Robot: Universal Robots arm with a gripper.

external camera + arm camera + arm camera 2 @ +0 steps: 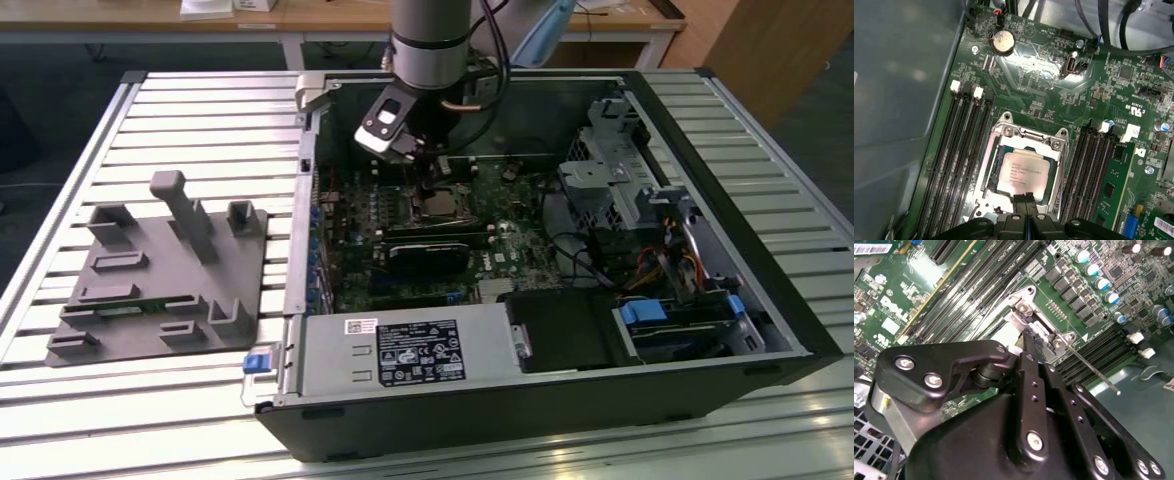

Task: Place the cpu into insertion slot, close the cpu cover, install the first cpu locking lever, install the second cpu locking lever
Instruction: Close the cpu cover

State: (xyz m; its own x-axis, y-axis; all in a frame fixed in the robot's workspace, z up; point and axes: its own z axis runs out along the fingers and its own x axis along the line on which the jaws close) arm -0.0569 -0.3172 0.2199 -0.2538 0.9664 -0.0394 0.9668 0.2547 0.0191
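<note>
Tool [1026,198] clenched, tips together at the edge of the cpu [1021,172] seated in the insertion slot [988,155].

Open black computer case [534,420] lying on a slatted metal surface [174,100]. To the exterior view's left, apart from it, grey moulded fixture [147,270]. Inside the case, silvery power supply [400,352], green motherboard [1039,75] with round coin battery [1003,41] and black memory slots [954,150].

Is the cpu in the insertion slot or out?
In: the cpu lies flat inside the rim of the insertion slot, grey top up, in the first wrist view.
</note>
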